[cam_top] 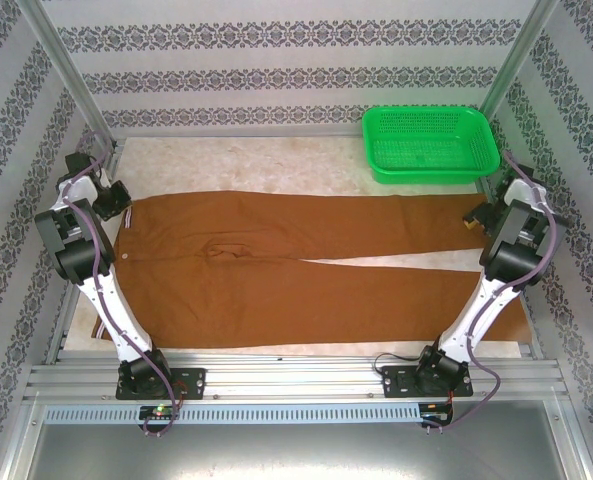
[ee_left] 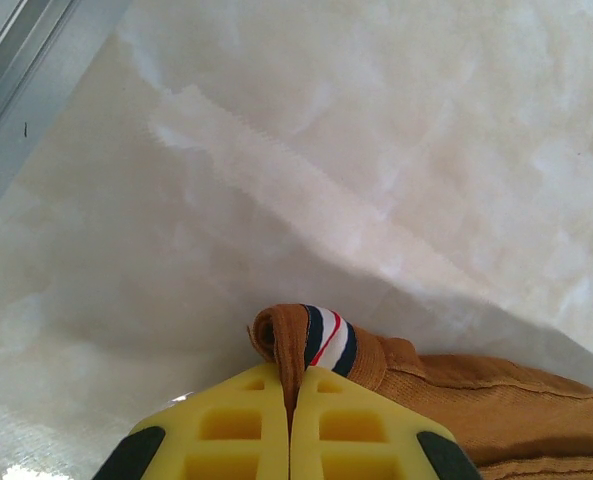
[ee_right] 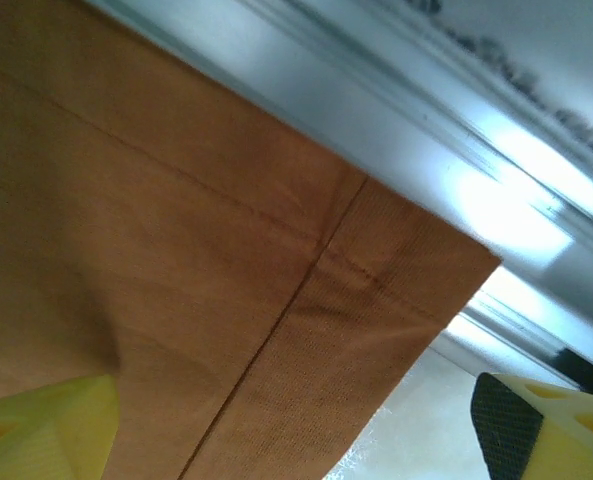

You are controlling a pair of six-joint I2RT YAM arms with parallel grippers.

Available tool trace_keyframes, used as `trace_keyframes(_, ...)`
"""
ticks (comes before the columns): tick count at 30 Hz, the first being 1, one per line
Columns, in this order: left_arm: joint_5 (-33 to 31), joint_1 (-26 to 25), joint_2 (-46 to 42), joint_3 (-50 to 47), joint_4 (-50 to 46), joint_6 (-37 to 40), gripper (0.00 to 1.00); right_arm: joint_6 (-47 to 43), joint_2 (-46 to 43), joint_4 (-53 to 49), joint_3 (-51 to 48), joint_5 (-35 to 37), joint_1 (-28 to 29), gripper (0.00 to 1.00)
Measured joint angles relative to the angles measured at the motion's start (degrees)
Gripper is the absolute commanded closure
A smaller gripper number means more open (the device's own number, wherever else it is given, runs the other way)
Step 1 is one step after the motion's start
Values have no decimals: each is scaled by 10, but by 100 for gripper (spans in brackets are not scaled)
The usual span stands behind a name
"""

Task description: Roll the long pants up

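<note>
- long pants (cam_top: 276, 270) lie flat at full length across the table (cam_top: 276, 160); waist at the left, leg hems at the right; legs side by side, a thin gap opening between them toward the hems
- left gripper (ee_left: 289, 390): jaws pressed together on the waistband corner; a fold of rust-brown cloth with a striped tab (ee_left: 328, 338) pokes up from between the yellow fingers (ee_left: 236, 430)
- right gripper (ee_right: 291, 430): jaws spread wide over a leg hem (ee_right: 396, 290); nothing clamped; cloth lies slack beneath
- green basket (cam_top: 431, 145) sits at the far right corner, apart from the pants
- progress, by my reading: rolling not yet begun; no turn of cloth shows at either end; the garment looks merely laid out straight
- left to do: the entire roll, end to end
</note>
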Motion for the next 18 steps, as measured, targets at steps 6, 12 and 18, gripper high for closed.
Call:
trace_keyframes(6,0,0,0,0,0,0,100,-10,6,-3,2,-2,2,59)
trace_keyframes(12,3,-2,-2,-3,-1,0,100,-12,-21,27,-45,-26,2,100)
trace_keyframes(18,-2,-4,-12,-9,-3,0,100,-15,-120,68,-191,-30,7,100)
